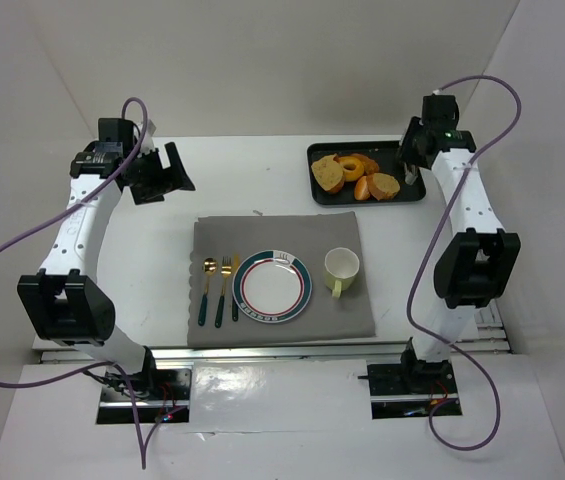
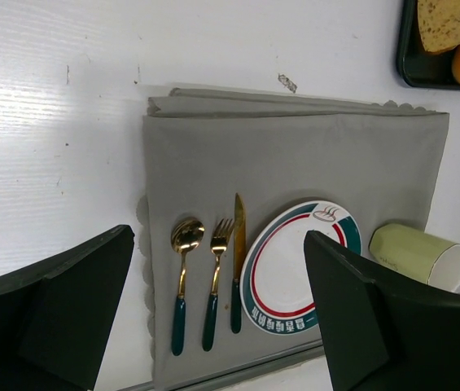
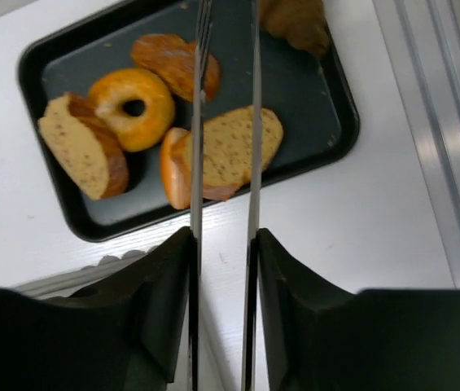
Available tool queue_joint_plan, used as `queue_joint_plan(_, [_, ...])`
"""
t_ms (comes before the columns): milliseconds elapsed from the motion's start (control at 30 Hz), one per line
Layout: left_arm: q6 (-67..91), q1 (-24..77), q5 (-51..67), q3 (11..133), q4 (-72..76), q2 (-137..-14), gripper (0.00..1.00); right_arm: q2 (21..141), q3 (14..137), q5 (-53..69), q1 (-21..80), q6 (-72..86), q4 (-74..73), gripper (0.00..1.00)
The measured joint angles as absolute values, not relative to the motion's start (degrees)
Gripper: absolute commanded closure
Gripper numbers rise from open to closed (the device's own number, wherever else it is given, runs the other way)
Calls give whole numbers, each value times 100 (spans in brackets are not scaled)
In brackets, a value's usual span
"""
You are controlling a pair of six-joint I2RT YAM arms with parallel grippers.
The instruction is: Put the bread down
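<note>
The bread, a dark-brown croissant (image 3: 296,23), lies in the far right corner of the black tray (image 3: 345,122), cut off by the top edge of the right wrist view. My right gripper (image 3: 228,16) hovers over the tray holding metal tongs, their thin arms a narrow gap apart and nothing between them; the croissant is just right of the tongs' right arm. In the top view this gripper (image 1: 414,155) hangs over the tray's right end and hides the croissant. My left gripper (image 1: 167,172) is open and empty, up left of the placemat. The dinner plate (image 1: 273,287) is bare.
The tray also holds a golden doughnut (image 3: 132,110), tan bread slices (image 3: 83,147) and an orange roll (image 3: 174,167). On the grey placemat (image 1: 282,232) lie a spoon, fork and knife (image 1: 220,290) left of the plate and a pale-green cup (image 1: 341,268) to its right.
</note>
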State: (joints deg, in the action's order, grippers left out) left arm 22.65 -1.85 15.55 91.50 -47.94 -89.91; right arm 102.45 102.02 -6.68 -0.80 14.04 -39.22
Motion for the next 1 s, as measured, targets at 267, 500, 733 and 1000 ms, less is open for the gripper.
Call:
queue_joint_plan(267, [2285,-185,1627,9150,-4779,-8991,1,10787,10422,-517,-338,1485,-4182,41])
queue_joint_plan(500, [2311,-185,1680,9150,-4753,-8991,1,11443,10683,-493,-346,1498,-4215,37])
queue_joint_plan(733, [2412,-185,1684,9150,-4746,-9004,1,11598,11002,-725,-353,1498,-4250,37])
queue_joint_plan(1000, [2429,-185,1684,9150,-4724,-9185,1,11778,11220,-1044,-353,1466,-4250,37])
